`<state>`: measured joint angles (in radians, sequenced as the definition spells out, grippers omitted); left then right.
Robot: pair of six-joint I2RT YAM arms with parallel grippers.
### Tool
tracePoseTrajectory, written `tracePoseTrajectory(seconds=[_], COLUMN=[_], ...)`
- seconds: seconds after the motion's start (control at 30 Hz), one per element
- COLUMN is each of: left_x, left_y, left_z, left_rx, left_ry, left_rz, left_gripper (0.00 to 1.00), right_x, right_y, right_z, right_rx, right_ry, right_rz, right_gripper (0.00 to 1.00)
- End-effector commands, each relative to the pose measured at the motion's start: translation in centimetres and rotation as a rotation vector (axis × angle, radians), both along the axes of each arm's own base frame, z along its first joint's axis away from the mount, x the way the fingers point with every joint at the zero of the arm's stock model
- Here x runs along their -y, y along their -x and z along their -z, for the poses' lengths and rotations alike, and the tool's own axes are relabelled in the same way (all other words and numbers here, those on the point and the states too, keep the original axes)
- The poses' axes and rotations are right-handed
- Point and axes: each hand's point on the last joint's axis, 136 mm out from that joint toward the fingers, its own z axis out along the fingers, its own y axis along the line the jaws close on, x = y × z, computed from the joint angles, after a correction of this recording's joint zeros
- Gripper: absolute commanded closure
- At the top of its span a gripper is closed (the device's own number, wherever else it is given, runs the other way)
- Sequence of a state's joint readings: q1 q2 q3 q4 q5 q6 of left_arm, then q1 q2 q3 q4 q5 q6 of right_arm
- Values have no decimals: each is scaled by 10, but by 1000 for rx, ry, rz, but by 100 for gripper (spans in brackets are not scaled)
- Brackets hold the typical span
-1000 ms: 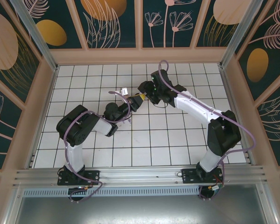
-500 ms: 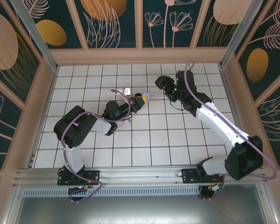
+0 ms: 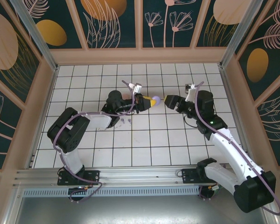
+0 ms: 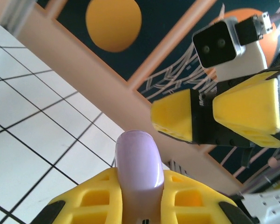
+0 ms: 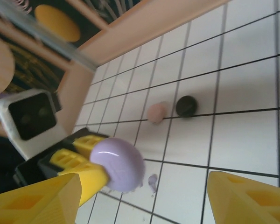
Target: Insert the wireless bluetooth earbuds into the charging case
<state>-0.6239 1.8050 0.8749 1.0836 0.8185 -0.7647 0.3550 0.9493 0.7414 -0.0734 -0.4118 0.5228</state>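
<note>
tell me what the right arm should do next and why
Probably ease the right gripper forward so its open fingers straddle the lilac case. The left gripper holds that case clamped and presented toward the right one, with a gap between them, so closing that gap looks like the step before any handover or opening.

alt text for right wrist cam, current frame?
The left pincer clamps a round lilac case in front of the right pincer, whose yellow fingertips stand wide open at the bottom corners. Behind, on the white tiled floor, a pink case and a black case sit side by side.
</note>
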Motion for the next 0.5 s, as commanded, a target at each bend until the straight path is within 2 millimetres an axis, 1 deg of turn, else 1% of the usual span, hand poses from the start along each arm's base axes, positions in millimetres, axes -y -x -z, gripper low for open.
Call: tracePoseTrajectory(seconds=[0.0,0.2,0.47], left_x=[2,2,3], left_y=[17,21,20], left_z=[-19,-29,-33], left_rx=[58,70,73], left_ry=[-6,-3,-3], left_rz=[121,146,146], left_gripper=[100,100,100], right_x=[-17,-23,-29], right_y=[15,14,13], right_z=[-5,1,12], right_rx=[91,75,46], right_ry=[5,3,7], right_rz=[-168,-206,-226], right_gripper=[28,29,32])
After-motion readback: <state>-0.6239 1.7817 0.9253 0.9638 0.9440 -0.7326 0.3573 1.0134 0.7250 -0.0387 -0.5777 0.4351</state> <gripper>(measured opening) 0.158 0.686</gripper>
